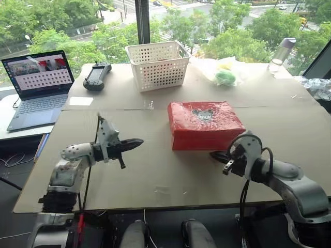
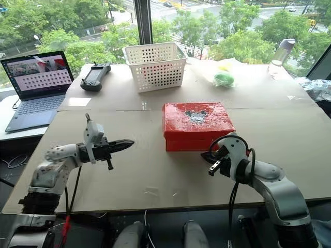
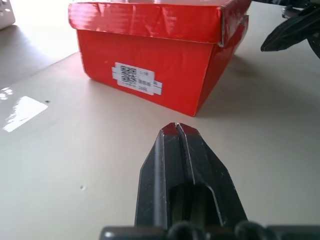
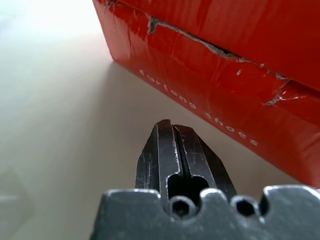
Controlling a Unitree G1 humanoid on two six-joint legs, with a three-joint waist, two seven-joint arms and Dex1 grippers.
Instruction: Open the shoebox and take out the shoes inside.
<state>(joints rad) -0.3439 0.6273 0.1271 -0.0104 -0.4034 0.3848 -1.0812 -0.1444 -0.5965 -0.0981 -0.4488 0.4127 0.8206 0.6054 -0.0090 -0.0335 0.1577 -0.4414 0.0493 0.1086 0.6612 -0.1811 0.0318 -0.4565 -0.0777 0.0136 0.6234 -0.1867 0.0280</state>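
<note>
The red shoebox (image 1: 205,124) lies on the table with its lid down; a mouse logo shows on the lid. The shoes are hidden inside. My left gripper (image 1: 138,142) hovers to the box's left, shut and empty, pointing at the box's short end, where a white label (image 3: 136,78) shows. My right gripper (image 1: 214,155) is shut and empty just off the box's near right corner; in the right wrist view its tips (image 4: 167,125) sit close to the box's front wall (image 4: 210,65), apart from it.
A white perforated basket (image 1: 158,64) stands behind the box. A black controller (image 1: 96,76) and a laptop (image 1: 39,85) are at the far left. A green thing in a plastic bag (image 1: 224,76) and a bottle (image 1: 282,53) sit at the far right.
</note>
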